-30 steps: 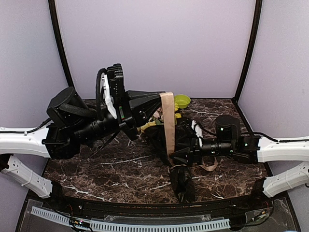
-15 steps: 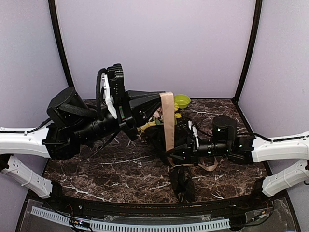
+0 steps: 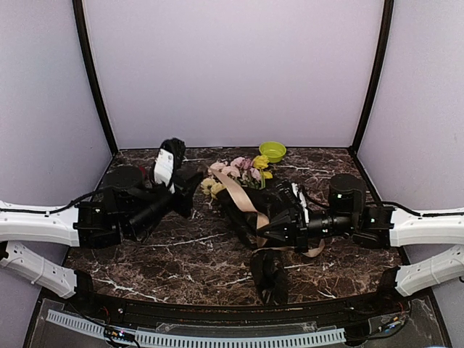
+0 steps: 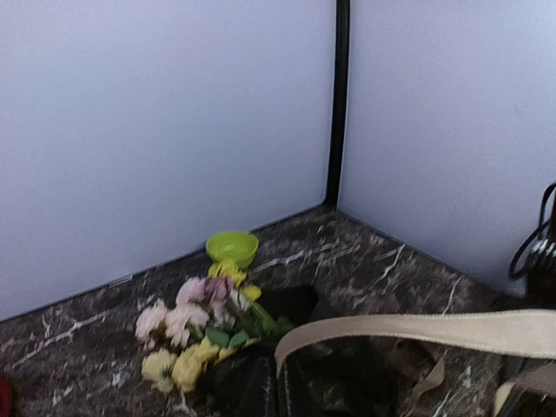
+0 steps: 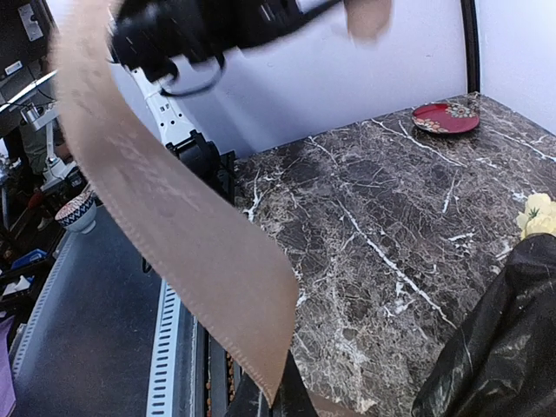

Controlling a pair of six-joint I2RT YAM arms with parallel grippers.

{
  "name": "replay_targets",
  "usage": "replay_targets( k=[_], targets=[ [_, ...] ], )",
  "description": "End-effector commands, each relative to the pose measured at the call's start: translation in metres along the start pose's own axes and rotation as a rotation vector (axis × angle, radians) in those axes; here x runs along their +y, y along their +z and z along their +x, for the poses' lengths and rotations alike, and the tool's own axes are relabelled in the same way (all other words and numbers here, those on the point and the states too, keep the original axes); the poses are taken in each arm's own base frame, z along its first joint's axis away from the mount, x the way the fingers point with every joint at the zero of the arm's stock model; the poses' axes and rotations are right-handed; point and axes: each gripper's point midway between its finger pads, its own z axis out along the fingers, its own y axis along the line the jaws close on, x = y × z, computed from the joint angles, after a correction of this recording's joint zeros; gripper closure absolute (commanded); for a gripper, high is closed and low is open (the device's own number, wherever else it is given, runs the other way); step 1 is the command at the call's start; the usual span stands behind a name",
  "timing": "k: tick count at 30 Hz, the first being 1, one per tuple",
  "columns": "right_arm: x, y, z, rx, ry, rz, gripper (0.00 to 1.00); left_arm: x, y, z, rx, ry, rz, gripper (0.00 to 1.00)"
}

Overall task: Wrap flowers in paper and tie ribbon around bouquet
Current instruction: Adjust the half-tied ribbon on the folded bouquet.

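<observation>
Right hand [image 3: 262, 232] clamps the ribbon [image 3: 235, 191] across the bouquet [image 3: 232, 211].

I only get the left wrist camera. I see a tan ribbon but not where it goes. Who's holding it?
Observer: The right gripper is shut on the ribbon, right beside the black paper.
Operator: What's the red bit at my left edge?
Observer: A red patterned plate on the table, close to the wall.
Operator: Where does the paper end?
Observer: In a crumpled tail near the front edge.
</observation>
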Motion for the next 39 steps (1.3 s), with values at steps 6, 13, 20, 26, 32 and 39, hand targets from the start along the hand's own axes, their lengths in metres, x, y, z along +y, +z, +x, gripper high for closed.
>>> replay_targets(
  k=[6,13,20,26,32,39],
  targets=[
    [0.011,-0.009,0.014,0.045,0.060,-0.030,1.00,-0.019,-0.025,0.231,0.533,0.094,0.035,0.61],
    [0.003,-0.007,0.032,0.117,0.104,0.011,1.00,-0.063,-0.040,0.219,0.422,0.283,0.320,0.29],
    [-0.002,-0.004,0.025,0.093,0.145,0.031,1.00,-0.112,-0.045,0.176,0.146,0.285,0.544,0.26],
    [-0.010,-0.002,0.020,0.076,0.156,0.073,1.00,-0.109,0.004,0.159,0.006,0.316,0.329,0.25],
    [-0.020,-0.003,0.022,0.076,0.177,0.132,1.00,-0.143,0.015,0.159,-0.063,0.354,0.369,0.35],
    [-0.024,-0.007,0.014,0.049,0.171,0.163,1.00,-0.146,0.021,0.172,-0.039,0.321,0.340,0.45]
  ],
)
